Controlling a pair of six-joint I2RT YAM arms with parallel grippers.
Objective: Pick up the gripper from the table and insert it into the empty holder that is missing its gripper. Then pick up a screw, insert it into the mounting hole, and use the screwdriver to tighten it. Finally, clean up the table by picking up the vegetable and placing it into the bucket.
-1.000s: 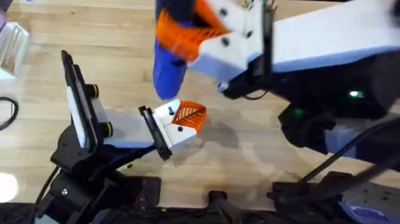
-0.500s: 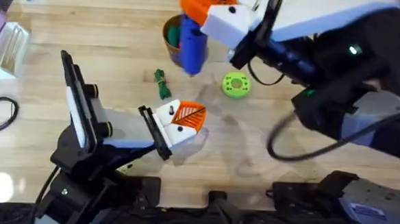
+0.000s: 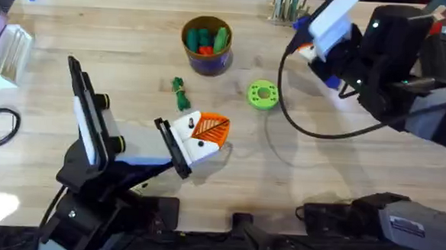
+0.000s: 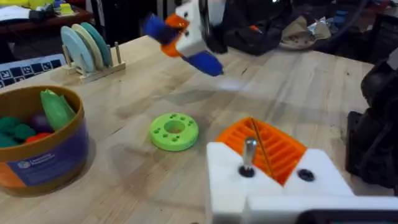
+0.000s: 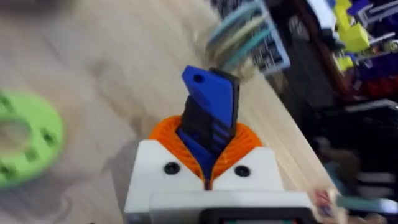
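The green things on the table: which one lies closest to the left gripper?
The small dark green leafy vegetable, lying just beyond the left gripper. The lime-green disc with holes lies farther toward the right, and the bucket farther back.

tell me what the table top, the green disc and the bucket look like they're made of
Table: looks like pale wood, matte, with visible grain and plank seams. Lime-green disc: likely plastic, uniform colour, moulded holes. Bucket: probably plastic or coated card; smooth tan-yellow rim, blue band with a printed label in the left wrist view.
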